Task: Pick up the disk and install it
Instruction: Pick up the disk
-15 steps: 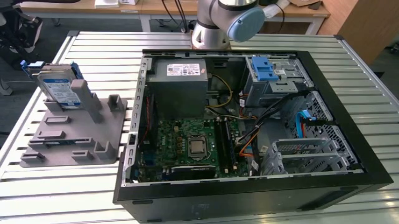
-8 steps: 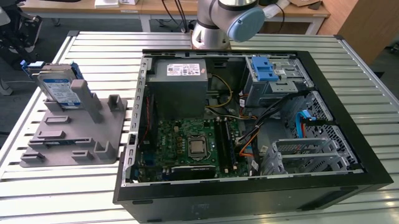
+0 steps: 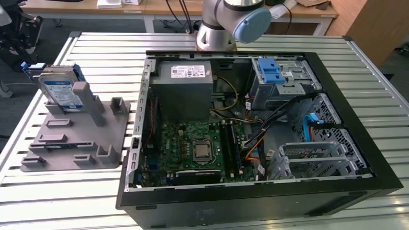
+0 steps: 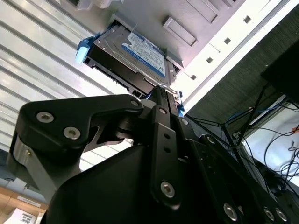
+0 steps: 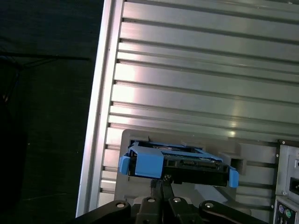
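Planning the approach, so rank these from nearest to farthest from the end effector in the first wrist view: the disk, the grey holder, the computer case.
1. The disk, standing on edge directly ahead of the end effector.
2. The grey holder, around and beneath the disk.
3. The computer case, off beyond the holder's edge.

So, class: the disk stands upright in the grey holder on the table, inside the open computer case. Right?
Not inside. The disk stands upright in the grey holder on the table, outside the open computer case, towards the exterior view's left of it; the exterior view shows this.
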Available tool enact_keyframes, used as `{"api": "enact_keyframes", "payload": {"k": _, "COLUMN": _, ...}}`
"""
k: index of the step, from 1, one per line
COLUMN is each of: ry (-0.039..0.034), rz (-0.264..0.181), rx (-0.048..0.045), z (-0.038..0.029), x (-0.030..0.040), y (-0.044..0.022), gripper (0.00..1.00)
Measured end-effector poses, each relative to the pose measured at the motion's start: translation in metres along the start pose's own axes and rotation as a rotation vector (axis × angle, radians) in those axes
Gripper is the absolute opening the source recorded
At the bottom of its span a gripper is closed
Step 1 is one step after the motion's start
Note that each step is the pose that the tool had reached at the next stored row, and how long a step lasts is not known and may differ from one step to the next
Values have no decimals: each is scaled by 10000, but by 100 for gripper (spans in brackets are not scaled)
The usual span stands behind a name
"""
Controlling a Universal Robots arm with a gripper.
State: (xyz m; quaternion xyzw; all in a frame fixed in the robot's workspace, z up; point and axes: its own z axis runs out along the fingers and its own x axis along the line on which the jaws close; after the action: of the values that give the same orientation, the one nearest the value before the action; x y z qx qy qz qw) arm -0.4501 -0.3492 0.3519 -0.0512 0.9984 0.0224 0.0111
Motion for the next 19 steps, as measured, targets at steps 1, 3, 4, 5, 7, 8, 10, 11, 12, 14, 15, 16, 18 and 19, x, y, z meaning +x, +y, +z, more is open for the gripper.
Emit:
{"api": "enact_keyframes", "payload": {"k": 1, "ry": 0, "rz": -1, "rx": -1, "z": 0, "x": 0, "y": 0, "gripper": 15}}
{"api": "enact_keyframes", "payload": {"k": 3, "ry": 1, "rz": -2, "rx": 0, "z": 0, "x": 0, "y": 0, "gripper": 15}}
{"api": "enact_keyframes", "payload": {"k": 4, "ry": 1, "rz": -3, "rx": 0, "z": 0, "x": 0, "y": 0, "gripper": 15}}
{"api": "enact_keyframes", "payload": {"k": 5, "ry": 0, "rz": -4, "rx": -1, "z": 0, "x": 0, "y": 0, "gripper": 15}}
{"api": "enact_keyframes", "payload": {"k": 7, "ry": 1, "rz": -20, "rx": -1, "z": 0, "x": 0, "y": 0, "gripper": 15}}
{"api": "enact_keyframes", "payload": {"k": 8, "ry": 3, "rz": -49, "rx": -2, "z": 0, "x": 0, "y": 0, "gripper": 15}}
{"api": "enact_keyframes", "payload": {"k": 10, "ry": 6, "rz": -148, "rx": -4, "z": 0, "x": 0, "y": 0, "gripper": 15}}
{"api": "enact_keyframes", "payload": {"k": 11, "ry": 10, "rz": -219, "rx": -6, "z": 0, "x": 0, "y": 0, "gripper": 15}}
{"api": "enact_keyframes", "payload": {"k": 12, "ry": 14, "rz": -298, "rx": -7, "z": 0, "x": 0, "y": 0, "gripper": 15}}
{"api": "enact_keyframes", "payload": {"k": 14, "ry": 22, "rz": -476, "rx": -12, "z": -1, "x": 1, "y": 0, "gripper": 15}}
{"api": "enact_keyframes", "payload": {"k": 15, "ry": 26, "rz": -565, "rx": -14, "z": -1, "x": 2, "y": 0, "gripper": 15}}
{"api": "enact_keyframes", "payload": {"k": 16, "ry": 31, "rz": -660, "rx": -16, "z": -1, "x": 2, "y": 1, "gripper": 15}}
{"api": "enact_keyframes", "payload": {"k": 18, "ry": 37, "rz": -833, "rx": -20, "z": -1, "x": 3, "y": 0, "gripper": 15}}
{"api": "enact_keyframes", "payload": {"k": 19, "ry": 38, "rz": -867, "rx": -21, "z": 0, "x": 4, "y": 0, "gripper": 15}}
